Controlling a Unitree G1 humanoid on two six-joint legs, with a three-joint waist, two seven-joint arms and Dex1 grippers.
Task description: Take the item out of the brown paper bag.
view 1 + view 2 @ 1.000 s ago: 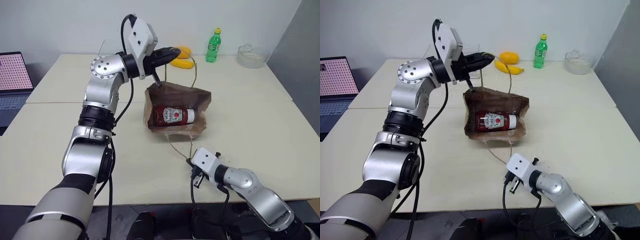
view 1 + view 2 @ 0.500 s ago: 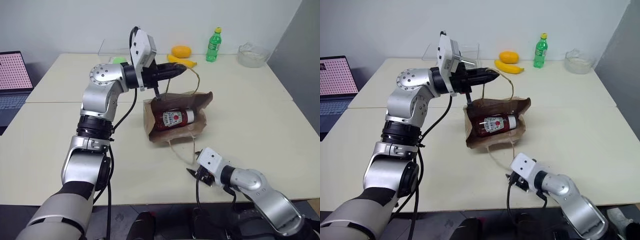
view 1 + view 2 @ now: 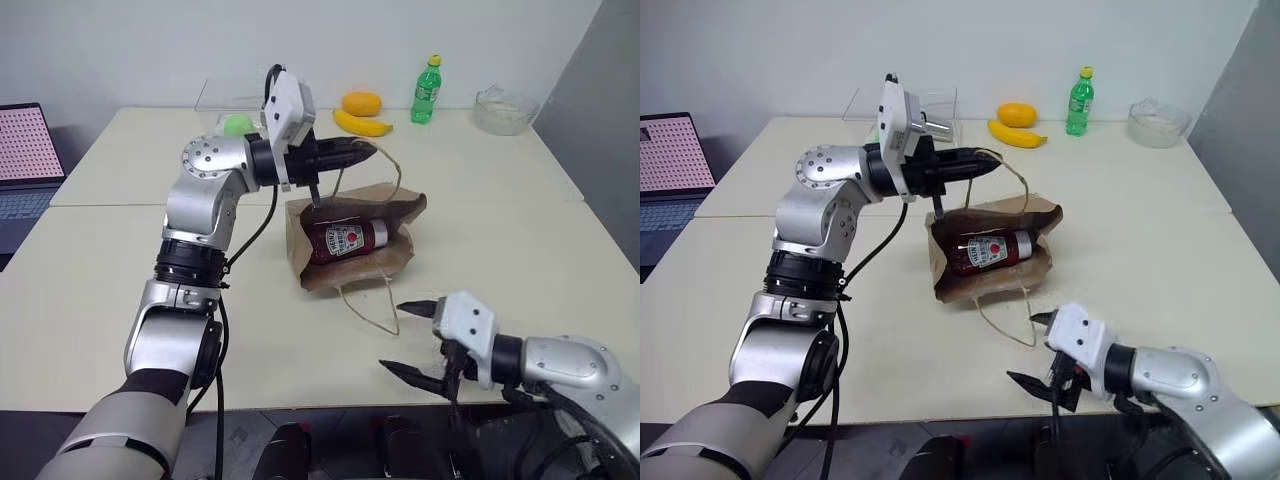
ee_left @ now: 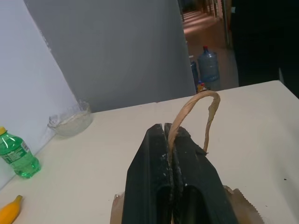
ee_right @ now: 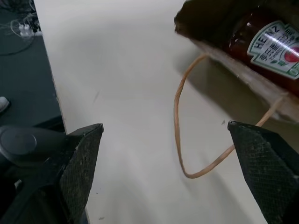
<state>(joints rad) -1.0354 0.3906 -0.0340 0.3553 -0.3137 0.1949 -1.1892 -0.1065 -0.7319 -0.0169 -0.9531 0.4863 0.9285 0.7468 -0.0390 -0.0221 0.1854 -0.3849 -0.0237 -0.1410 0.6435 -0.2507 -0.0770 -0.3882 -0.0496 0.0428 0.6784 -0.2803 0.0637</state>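
The brown paper bag (image 3: 350, 268) lies on its side mid-table, its mouth facing me. Inside it lies the item (image 3: 346, 239), a red ketchup bottle with a white label and its white cap to the right. My left gripper (image 3: 362, 152) hovers above the bag, shut on the bag's upper handle (image 4: 195, 103), which it holds up taut. The lower handle (image 3: 370, 306) lies as a loop on the table. My right gripper (image 3: 394, 336) hangs open near the table's front edge, just short of that loop, with nothing between its fingers (image 5: 81, 165).
Along the far edge stand a green soda bottle (image 3: 427, 90), a banana (image 3: 362, 124), an orange fruit (image 3: 361, 102), a glass bowl (image 3: 503, 109) and a clear box (image 3: 228, 98). A laptop (image 3: 20, 160) sits at the far left.
My right gripper, shut at the lower handle's loop a second ago, has opened wide, risen and drawn back toward me. The left gripper sank slightly with the upper handle.
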